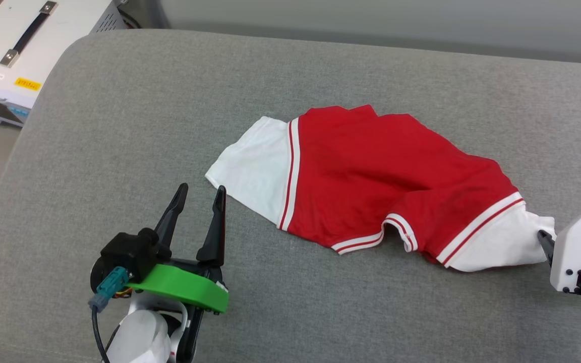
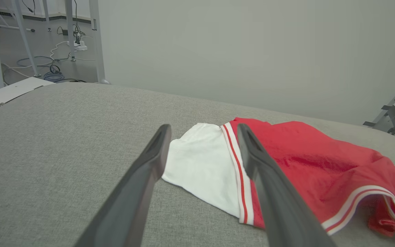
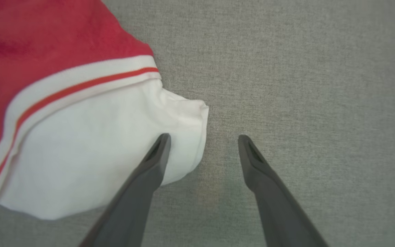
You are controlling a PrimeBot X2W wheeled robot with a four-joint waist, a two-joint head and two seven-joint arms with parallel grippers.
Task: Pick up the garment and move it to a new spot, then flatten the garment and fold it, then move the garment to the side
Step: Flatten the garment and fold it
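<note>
Clearance, grey surface
Obstacle mid-surface: garment; bare fabric wide on L, far side + front, narrower on R. Off far-L corner white case, wall behind far edge.

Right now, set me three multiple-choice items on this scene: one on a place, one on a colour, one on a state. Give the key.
1. The garment lies:
A. on the grey padded surface
B. on the floor
C. on a white case

2. Its sleeves are:
A. blue
B. white
C. black

3. The left jaws are:
A. shut on the garment
B. open, holding nothing
C. shut, empty

Key:
1 A, the head view shows it lying on the grey padding.
2 B, both sleeves show white past the striped trim.
3 B, in the head view the two fingers stand apart, short of the near sleeve.
</note>
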